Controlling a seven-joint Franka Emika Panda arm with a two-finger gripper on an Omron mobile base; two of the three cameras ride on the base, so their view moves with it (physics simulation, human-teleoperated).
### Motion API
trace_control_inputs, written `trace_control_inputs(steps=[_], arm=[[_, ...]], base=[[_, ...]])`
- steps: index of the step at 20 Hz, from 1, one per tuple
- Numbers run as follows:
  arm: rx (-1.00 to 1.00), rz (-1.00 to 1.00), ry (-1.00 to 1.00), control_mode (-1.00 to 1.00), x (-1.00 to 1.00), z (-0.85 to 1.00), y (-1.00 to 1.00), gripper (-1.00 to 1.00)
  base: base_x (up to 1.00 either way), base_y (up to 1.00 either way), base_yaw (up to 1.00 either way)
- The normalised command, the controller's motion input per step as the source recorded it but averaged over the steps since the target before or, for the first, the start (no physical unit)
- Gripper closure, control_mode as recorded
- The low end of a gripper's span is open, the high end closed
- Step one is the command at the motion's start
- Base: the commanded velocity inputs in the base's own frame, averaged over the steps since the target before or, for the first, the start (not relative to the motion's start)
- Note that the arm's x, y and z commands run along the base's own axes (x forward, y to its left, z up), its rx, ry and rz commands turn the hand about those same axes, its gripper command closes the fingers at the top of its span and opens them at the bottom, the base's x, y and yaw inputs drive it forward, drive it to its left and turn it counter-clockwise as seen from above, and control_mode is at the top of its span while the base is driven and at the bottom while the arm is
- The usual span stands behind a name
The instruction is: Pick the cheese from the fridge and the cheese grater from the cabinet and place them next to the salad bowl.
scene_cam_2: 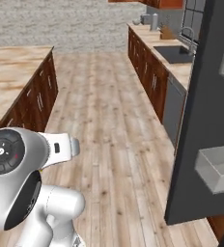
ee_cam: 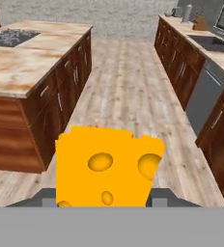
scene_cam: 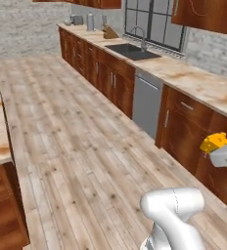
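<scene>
The cheese (ee_cam: 106, 166), a yellow-orange wedge with holes, sits between my fingers at the bottom of the hand view. My gripper (ee_cam: 104, 198) is shut on it, with the grey fingertips (ee_cam: 47, 196) just showing at either side. In the left base view the cheese (scene_cam: 215, 142) hangs at the far right in front of the lower drawer fronts, held by my gripper (scene_cam: 219, 149) above the floor. The fridge door (scene_cam_2: 201, 116), dark grey with translucent door shelves (scene_cam_2: 219, 169), stands open at the right. The cheese grater and the salad bowl are out of view.
A long counter (scene_cam: 193, 80) with a sink (scene_cam: 131, 51), a dishwasher (scene_cam: 147, 100) and a knife block (scene_cam: 109, 33) runs along the right wall. An island (ee_cam: 27, 67) with a cooktop (ee_cam: 12, 36) stands left. Wooden floor (scene_cam: 76, 146) lies between. Wall cabinets (scene_cam: 206, 14) hang above.
</scene>
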Motion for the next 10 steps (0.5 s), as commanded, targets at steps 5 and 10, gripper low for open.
trace_control_inputs(steps=[5, 10], arm=[[0.00, 0.00, 0.00, 1.00, 0.00, 0.00, 0.00, 1.00], [0.00, 0.00, 0.00, 1.00, 0.00, 0.00, 0.00, 1.00]], base=[[0.31, 0.31, 0.42], [0.51, 0.44, 0.36]])
